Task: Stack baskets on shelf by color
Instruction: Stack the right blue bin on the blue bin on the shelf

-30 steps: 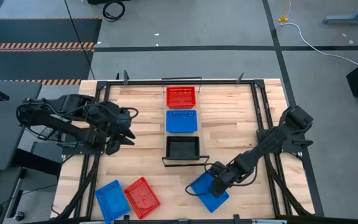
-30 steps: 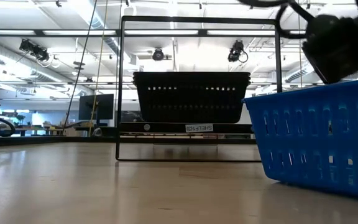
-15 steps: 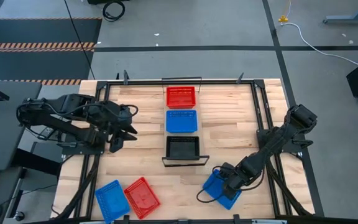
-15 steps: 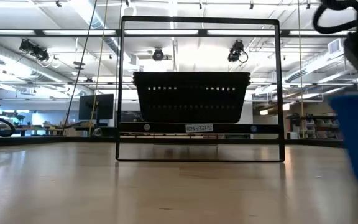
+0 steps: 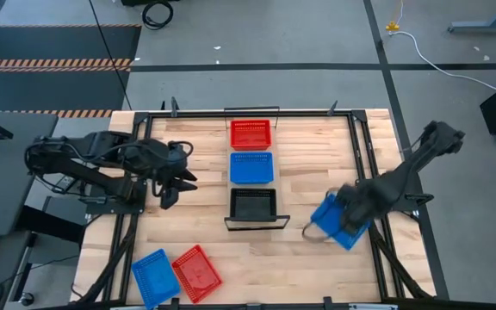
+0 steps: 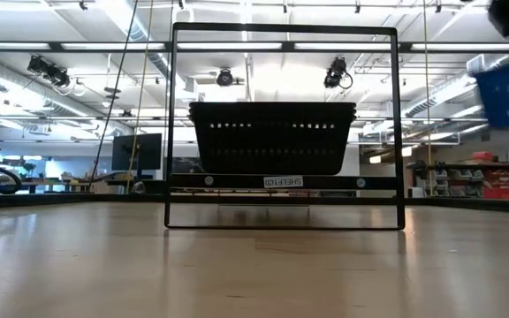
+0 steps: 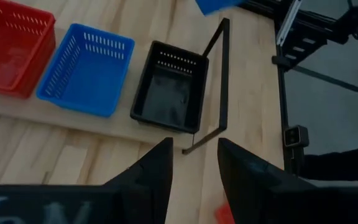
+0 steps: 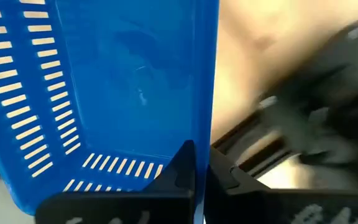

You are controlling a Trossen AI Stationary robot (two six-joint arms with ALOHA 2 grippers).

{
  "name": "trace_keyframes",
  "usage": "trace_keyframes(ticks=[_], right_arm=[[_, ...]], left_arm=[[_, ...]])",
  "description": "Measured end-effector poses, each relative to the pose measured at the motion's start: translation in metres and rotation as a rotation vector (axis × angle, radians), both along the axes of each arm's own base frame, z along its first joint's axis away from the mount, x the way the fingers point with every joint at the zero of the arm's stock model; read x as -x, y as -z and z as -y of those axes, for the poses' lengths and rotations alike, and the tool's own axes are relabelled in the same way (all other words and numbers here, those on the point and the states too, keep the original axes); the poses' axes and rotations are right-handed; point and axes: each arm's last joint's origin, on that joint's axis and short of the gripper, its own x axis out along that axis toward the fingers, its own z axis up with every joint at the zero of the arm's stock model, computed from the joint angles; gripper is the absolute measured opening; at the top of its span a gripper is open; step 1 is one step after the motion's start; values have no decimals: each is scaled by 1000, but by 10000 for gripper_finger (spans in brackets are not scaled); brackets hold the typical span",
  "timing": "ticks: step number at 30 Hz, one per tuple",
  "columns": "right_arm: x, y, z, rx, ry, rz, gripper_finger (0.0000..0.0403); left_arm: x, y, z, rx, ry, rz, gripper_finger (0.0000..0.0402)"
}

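R gripper (image 5: 344, 217) pinches the rim of a blue mesh basket (image 5: 336, 221), lifted & tilted, right of the shelf (image 5: 253, 172). We see L gripper (image 5: 176, 183) part-spread, hovering left of it. On shelf: black (image 5: 253, 205), blue (image 5: 252, 167), red (image 5: 251, 133) slotted plastic trays.

3 baskets (image 5: 252, 168) sit in a row on the shelf (image 5: 252, 222), which runs down the middle of the table (image 5: 317, 146) from its far edge toward the near one. A thin wire frame (image 6: 285, 128) stands over the nearest of them. 2 more baskets (image 5: 177, 275) lie side by side at the near left corner. A 6th basket (image 5: 338, 220) hangs above the table, right of the shelf's near end.
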Motion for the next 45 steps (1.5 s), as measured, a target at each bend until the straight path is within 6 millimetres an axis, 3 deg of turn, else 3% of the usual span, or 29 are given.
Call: trace_keyframes(ticks=[5,10,15,28,31,37,41,45], right_arm=[[8,-38,38,63,-17,201,6],[-4,-57,67,135,-85,308,5],[-38,-61,96,211,-249,361,5],[-145,-77,195,332,-610,449,6],[-168,-74,213,323,-662,464,6],[-208,-49,233,221,-747,477,6],[-222,-35,238,181,-775,466,6],[-227,-34,238,150,-800,499,6]], left_arm=[[-17,8,3,8,3,-36,132],[-29,18,8,39,47,-87,132],[-31,21,13,30,76,-107,132],[-23,21,34,106,52,-134,132],[-22,21,36,59,20,-123,132],[-23,21,31,44,-74,-108,132],[-23,21,31,69,-104,-108,132],[-23,21,33,72,-109,-107,132]])
